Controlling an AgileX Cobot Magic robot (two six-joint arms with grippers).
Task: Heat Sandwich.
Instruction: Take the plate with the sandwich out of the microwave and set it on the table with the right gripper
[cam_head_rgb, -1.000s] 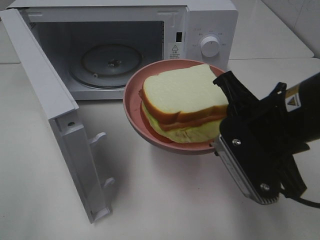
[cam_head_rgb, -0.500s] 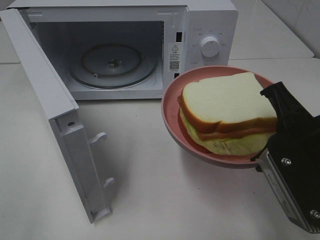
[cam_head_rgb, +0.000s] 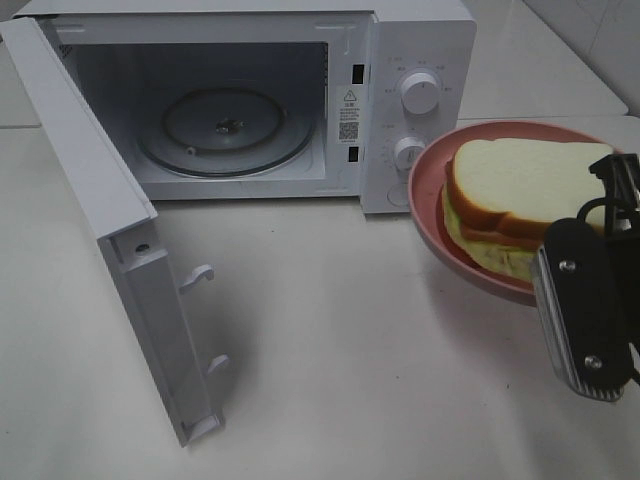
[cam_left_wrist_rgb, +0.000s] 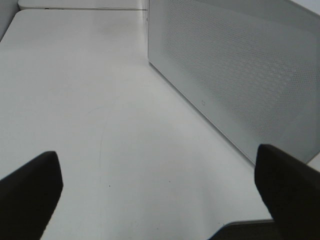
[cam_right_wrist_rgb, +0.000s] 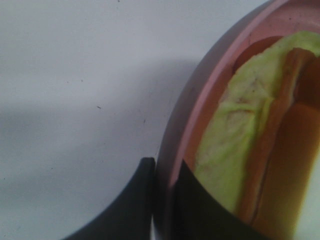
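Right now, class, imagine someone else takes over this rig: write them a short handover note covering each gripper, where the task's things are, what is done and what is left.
Right gripper: shut on the rim of the pink plate, one finger inside and one outside, holding it to the right of the microwave.
Left gripper: open, holding nothing, beside the microwave's open door.
Sandwich: lying on the plate, already heated and out of the oven.
Done: microwave door is swung fully open; the glass turntable is bare.
Left: place plate on the table, release.
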